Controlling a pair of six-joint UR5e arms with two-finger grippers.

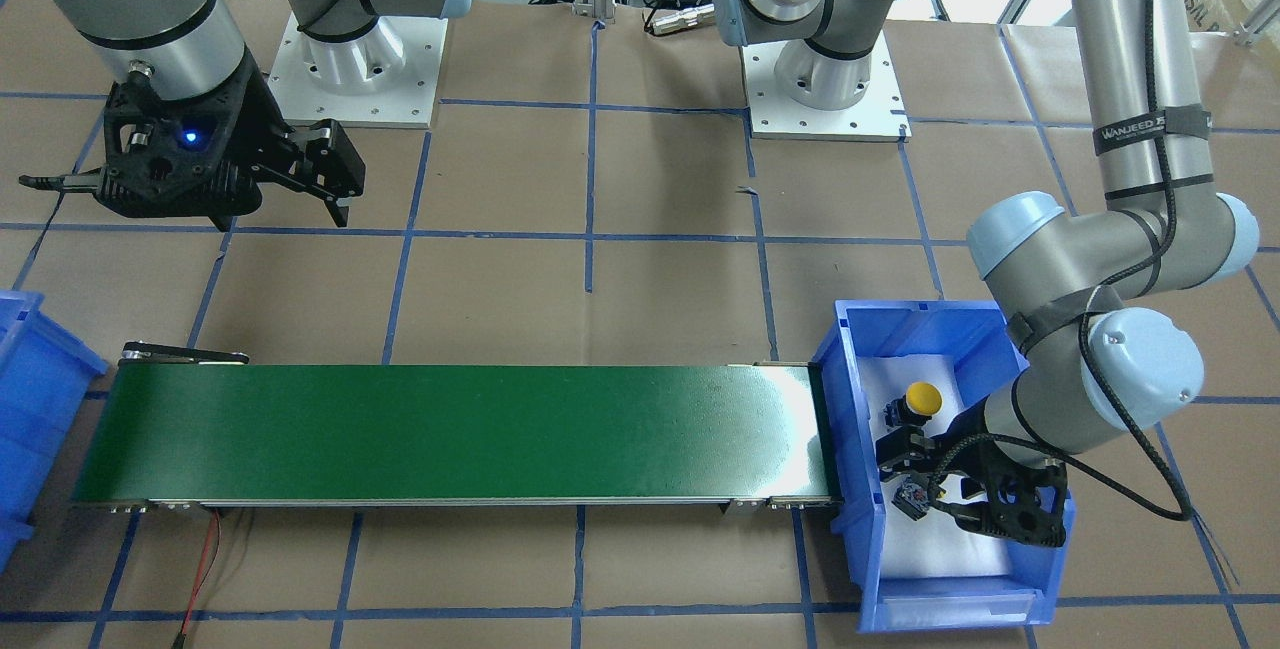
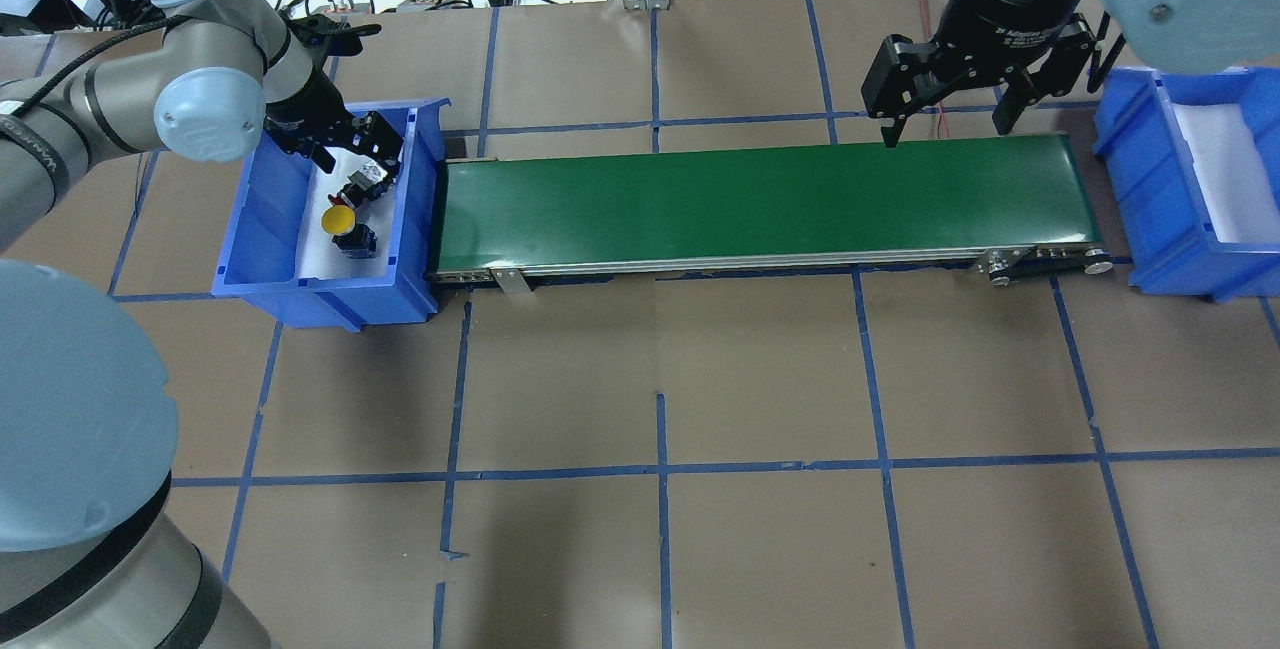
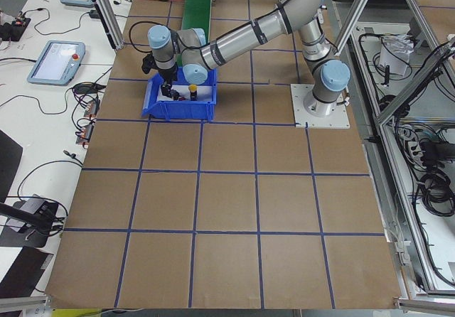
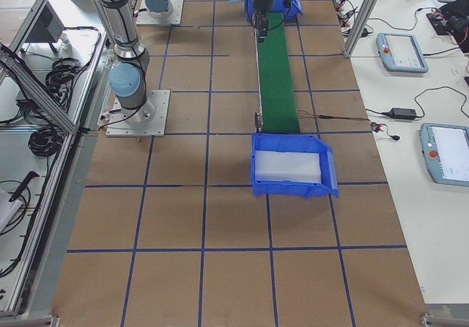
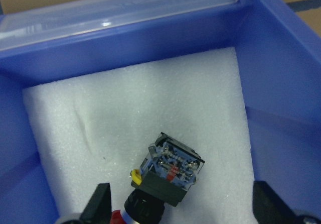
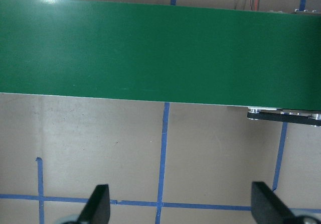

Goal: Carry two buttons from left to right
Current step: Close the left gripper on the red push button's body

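Red button (image 5: 173, 171) lies on its side between my left gripper's (image 2: 360, 154) wide-open, empty jaws, straddled for a grasp, I judge; yellow button (image 2: 338, 220) sits just outside them. Right gripper (image 2: 945, 119) hovers spread and empty, conveyor (image 2: 760, 199) just beyond its jaws, likely to collect those 2.

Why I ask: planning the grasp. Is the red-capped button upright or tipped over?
Tipped. The red-capped button lies on its side on the white foam, terminal end facing the wrist camera, cap near the open left gripper.
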